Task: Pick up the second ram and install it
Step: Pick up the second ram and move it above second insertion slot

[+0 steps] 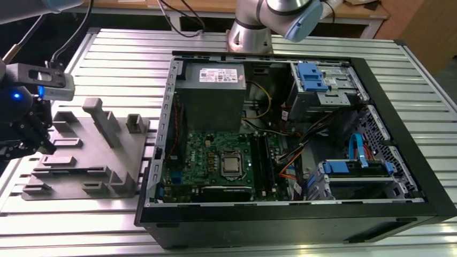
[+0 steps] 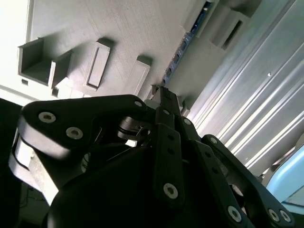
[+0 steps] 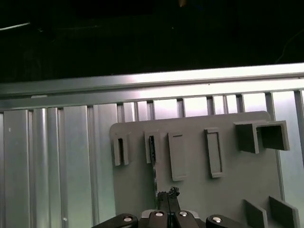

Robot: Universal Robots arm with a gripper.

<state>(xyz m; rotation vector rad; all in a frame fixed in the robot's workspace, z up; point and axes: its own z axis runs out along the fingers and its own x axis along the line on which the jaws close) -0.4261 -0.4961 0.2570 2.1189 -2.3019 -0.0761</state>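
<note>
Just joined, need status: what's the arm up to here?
The claw is over the grey holder block, on the exterior view's left of the open computer case. In the first wrist view it sits at one end of the second ram, a thin dark strip set in a holder slot.

Ram (image 3: 154, 166): thin, dark, narrow strip, seen edge-on
Pose: upright on its long edge
Place: in a slot of the grey block (image 1: 85, 160), at the exterior view's left

You have one open computer case (image 1: 286, 227); one motherboard (image 1: 207, 155); one grey holder block (image 1: 85, 155); one ram strip (image 3: 155, 171); one gripper (image 3: 168, 194).
</note>
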